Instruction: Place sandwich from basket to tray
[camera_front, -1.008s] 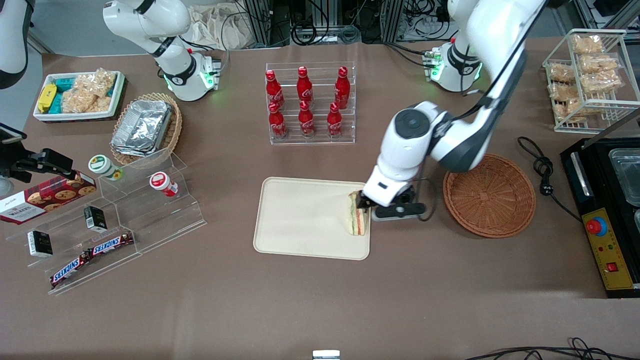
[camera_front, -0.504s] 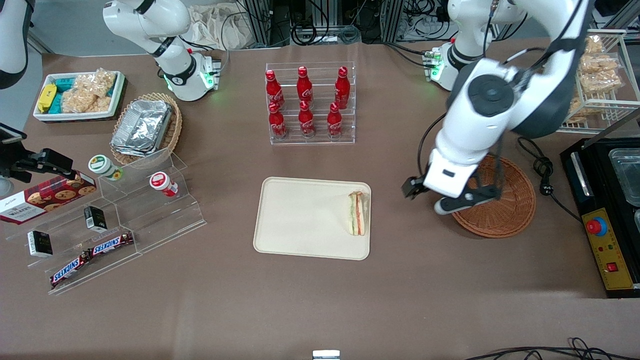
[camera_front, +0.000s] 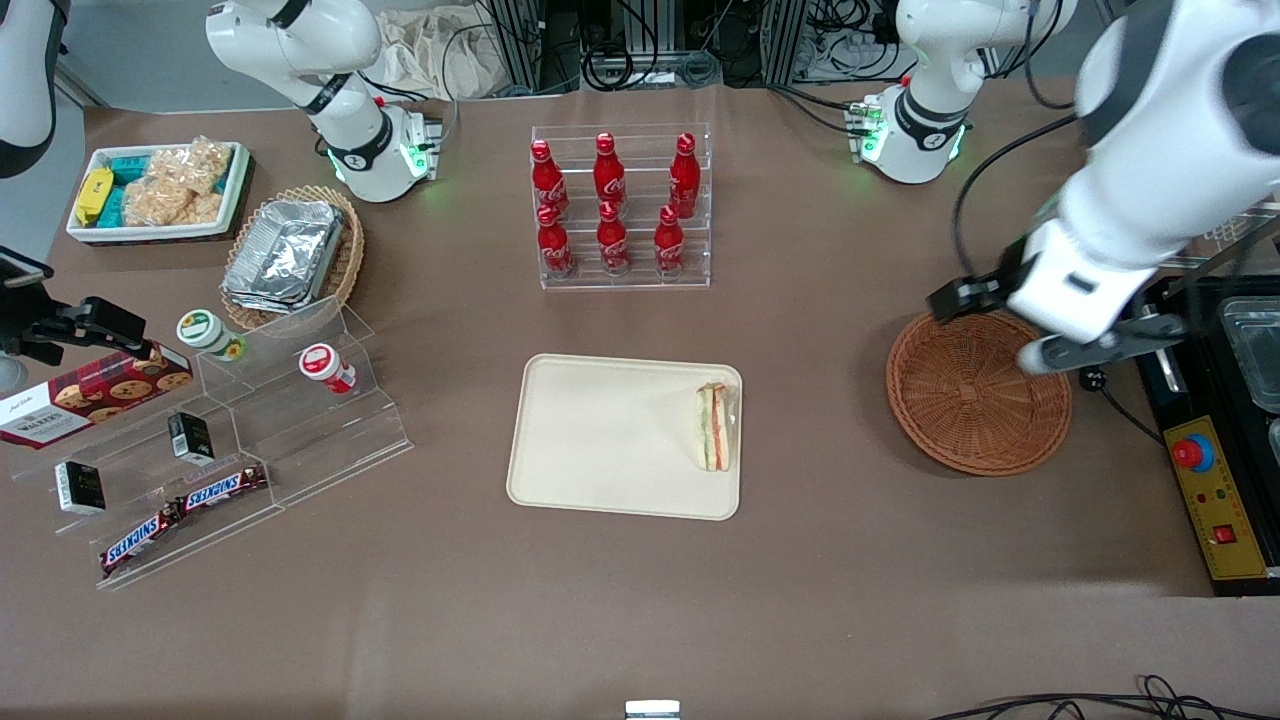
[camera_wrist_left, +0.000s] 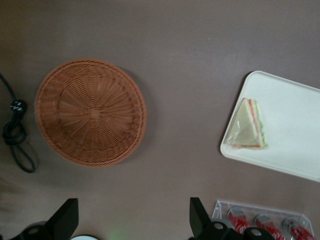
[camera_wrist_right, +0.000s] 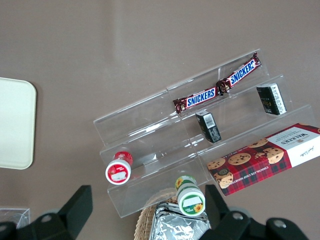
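So the tray (camera_front: 600, 440) sits mid-table, nearer the front camera than the rack of red cola bottles (camera_front: 620, 205). The sandwich (camera_front: 716, 428) is on the tray, right up against the rim on the basket's side, orange and green filling stripes showing through the clear wrap. Going on toward the working arm's end, the basket (camera_front: 975, 395) is well apart from the tray with nothing in it. The left arm's gripper (camera_front: 985, 300) hangs in the air over the basket's farther rim, fingers (camera_wrist_left: 70, 220) spread wide, holding nothing.
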